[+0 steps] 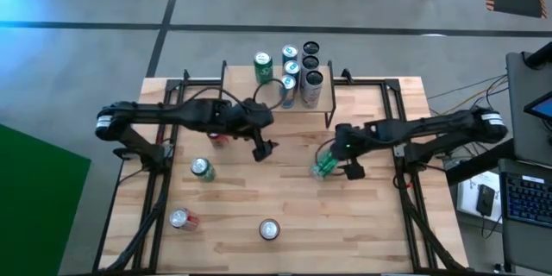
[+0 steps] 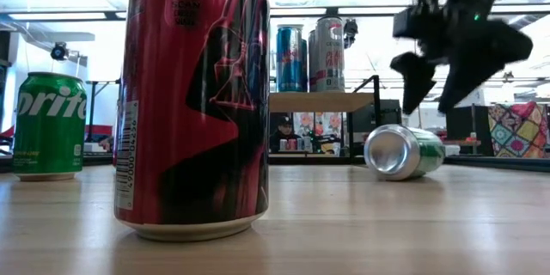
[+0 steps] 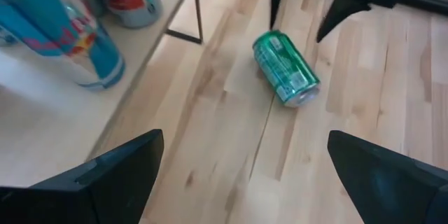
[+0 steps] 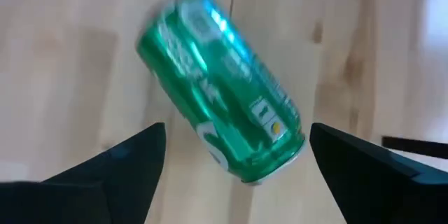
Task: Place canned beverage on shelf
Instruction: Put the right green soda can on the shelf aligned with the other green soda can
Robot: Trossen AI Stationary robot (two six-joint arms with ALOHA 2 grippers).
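Green can on its side, right gripper open above it

The green can [image 1: 324,166] lies tipped over on the table [image 1: 345,224], in front of the shelf [image 1: 297,99], touching neither finger. The right gripper [image 1: 332,162] hangs just over the can with its jaws wide apart. The left gripper [image 1: 263,148], also spread wide and empty, is near the shelf's front edge.

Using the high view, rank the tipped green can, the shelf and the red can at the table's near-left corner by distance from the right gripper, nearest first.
1. Tipped green can: lying on the table right under the open right gripper.
2. Shelf: at the far edge, beyond the gripper and toward the left arm.
3. Red can: upright at the near-left corner, across the table.
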